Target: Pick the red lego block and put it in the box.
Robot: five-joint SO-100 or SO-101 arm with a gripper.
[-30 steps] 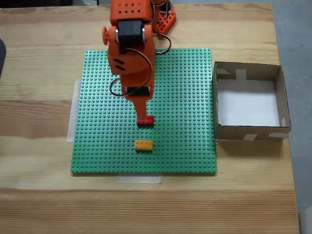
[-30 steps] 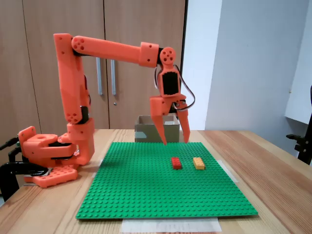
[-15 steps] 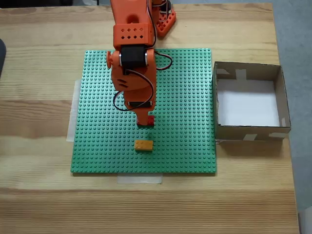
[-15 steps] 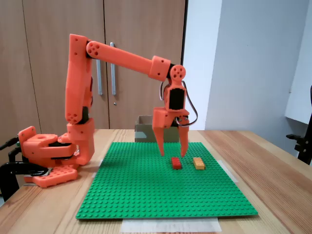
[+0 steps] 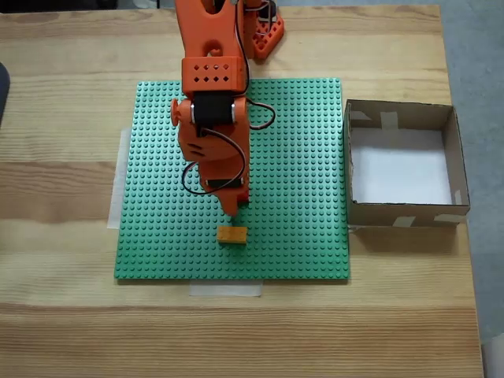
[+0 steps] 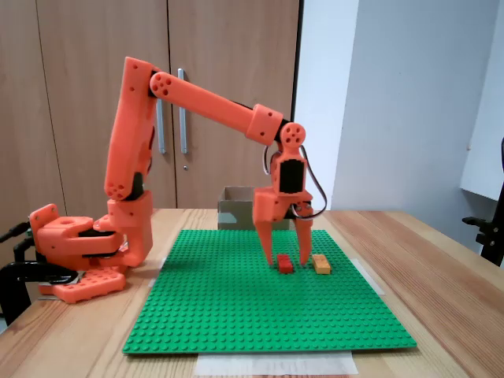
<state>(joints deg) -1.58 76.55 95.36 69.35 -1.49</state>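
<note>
The gripper (image 6: 286,261) was found lowered, fingers spread open astride the red lego block (image 6: 284,264), which was judged ready for grasping; the box (image 5: 402,165) remained unfilled.

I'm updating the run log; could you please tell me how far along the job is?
Done: the open claw has been brought down astride the red lego block, which sits on the green baseplate. In hand: closing on it. Left: lifting it and carrying it to the box, whose floor is bare.
</note>
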